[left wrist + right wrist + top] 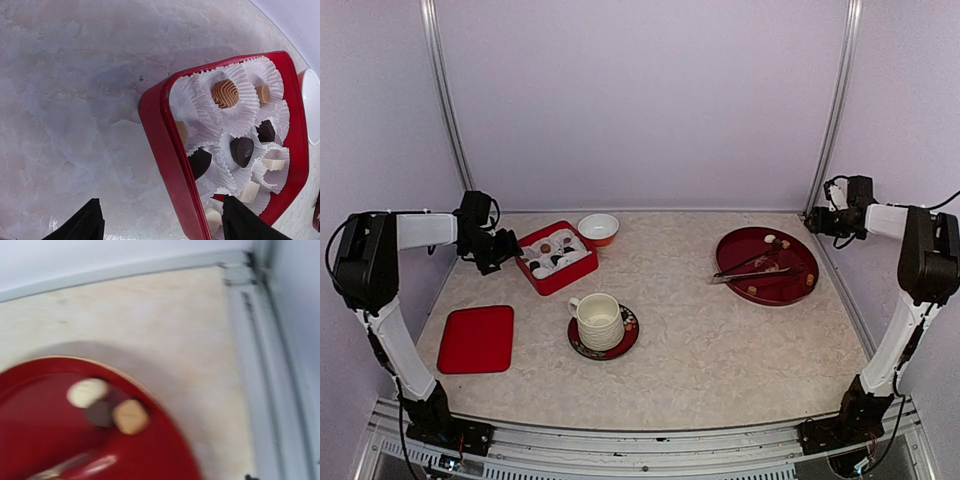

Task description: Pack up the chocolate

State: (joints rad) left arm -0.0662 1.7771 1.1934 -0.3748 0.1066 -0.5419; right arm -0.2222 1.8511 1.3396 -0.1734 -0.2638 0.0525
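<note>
Chocolate pieces (225, 93) sit in white paper cups inside a red box (165, 150), dark, tan and white. My left gripper (160, 202) is open, its fingertips (87, 222) straddling the box's left wall without touching it. In the top view that gripper (503, 248) is at the left side of the box (542, 282). More chocolate (130, 416) lies loose on a round red plate (165, 460), beside metal tongs (752, 270). My right gripper (823, 220) hovers just beyond the plate's far right rim (790, 297). Its fingers do not show in the blurred right wrist view.
A ribbed cup (598, 320) stands on a dark saucer (625, 343) mid-table. The red box lid (477, 338) lies at the near left. A small white and orange bowl (598, 228) sits behind the box. Frame posts rise at both back corners.
</note>
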